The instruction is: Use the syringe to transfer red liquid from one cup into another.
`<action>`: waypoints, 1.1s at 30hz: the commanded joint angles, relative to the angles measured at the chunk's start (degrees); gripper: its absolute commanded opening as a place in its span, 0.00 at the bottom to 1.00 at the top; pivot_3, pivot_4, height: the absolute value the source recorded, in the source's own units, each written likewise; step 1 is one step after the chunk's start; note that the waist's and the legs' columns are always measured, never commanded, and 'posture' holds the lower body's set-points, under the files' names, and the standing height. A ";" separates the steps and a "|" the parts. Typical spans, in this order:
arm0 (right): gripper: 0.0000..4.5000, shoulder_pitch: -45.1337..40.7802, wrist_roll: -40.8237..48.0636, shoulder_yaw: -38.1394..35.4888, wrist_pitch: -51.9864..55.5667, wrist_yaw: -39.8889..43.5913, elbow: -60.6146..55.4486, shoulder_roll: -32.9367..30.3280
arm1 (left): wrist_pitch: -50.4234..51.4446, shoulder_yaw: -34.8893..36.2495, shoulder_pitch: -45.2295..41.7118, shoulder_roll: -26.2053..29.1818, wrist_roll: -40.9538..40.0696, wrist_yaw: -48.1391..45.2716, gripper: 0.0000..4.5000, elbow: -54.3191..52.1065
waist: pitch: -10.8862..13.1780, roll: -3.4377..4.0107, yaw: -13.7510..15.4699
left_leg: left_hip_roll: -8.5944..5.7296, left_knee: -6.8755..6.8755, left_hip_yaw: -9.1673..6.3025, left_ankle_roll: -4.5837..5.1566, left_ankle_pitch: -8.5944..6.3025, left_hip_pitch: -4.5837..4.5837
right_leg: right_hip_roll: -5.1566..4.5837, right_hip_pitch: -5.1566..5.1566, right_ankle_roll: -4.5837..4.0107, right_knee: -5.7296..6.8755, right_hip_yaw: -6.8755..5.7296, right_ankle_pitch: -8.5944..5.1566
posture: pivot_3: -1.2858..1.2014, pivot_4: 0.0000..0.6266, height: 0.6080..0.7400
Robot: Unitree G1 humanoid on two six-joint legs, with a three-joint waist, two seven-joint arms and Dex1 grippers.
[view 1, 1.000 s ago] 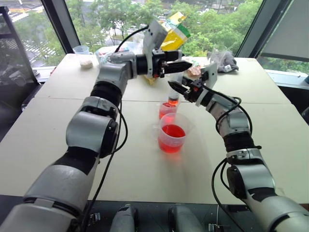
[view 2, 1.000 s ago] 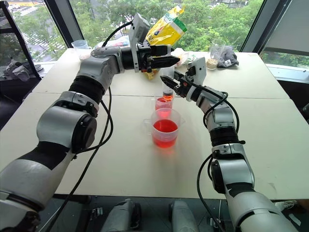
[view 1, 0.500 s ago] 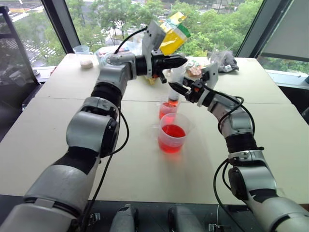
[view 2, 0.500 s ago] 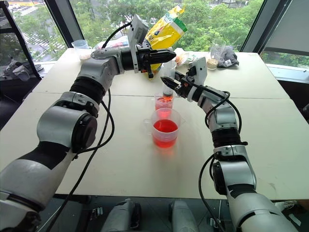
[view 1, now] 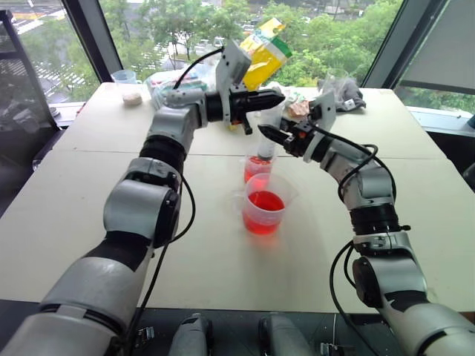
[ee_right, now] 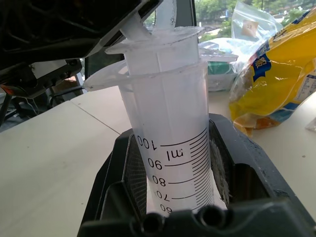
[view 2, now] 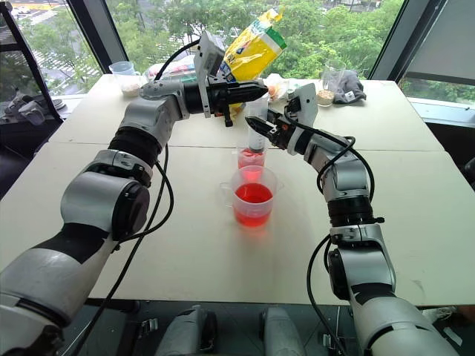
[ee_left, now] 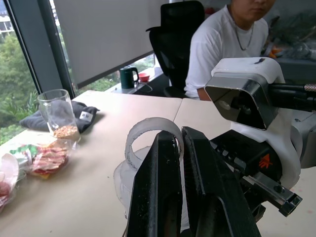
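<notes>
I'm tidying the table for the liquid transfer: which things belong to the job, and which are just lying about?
In use: syringe, held by the right gripper; left gripper at its plunger; handled cup of red liquid; narrow cup.

Lying about: yellow bag, glass with grains, dark cloth, small cup.

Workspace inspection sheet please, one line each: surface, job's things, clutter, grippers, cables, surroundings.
Surface: pale table, seams between its panels.
Job's things: syringe upright, tip in the narrow cup; handled cup holds red liquid and stands nearer the robot.
Clutter: yellow bag, glass with grains, dark cloth, small cup, all at the far edge.
Grippers: left gripper shut at the plunger top; right gripper shut on the barrel.
Cables: black leads along both arms.
Surroundings: windows, trees; seated person in the left wrist view.
</notes>
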 commanded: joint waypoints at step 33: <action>0.32 -1.60 1.72 -1.12 -5.00 1.70 -1.53 1.65 | 15.69 0.44 12.32 15.69 -4.96 -10.50 0.99 -21.54 | 0.00 0.01 -0.21 | 0.03 -0.02 0.01 -0.01 0.00 0.02 | -0.01 -0.03 0.00 0.04 0.00 0.00 | 0.52 0.24 1.00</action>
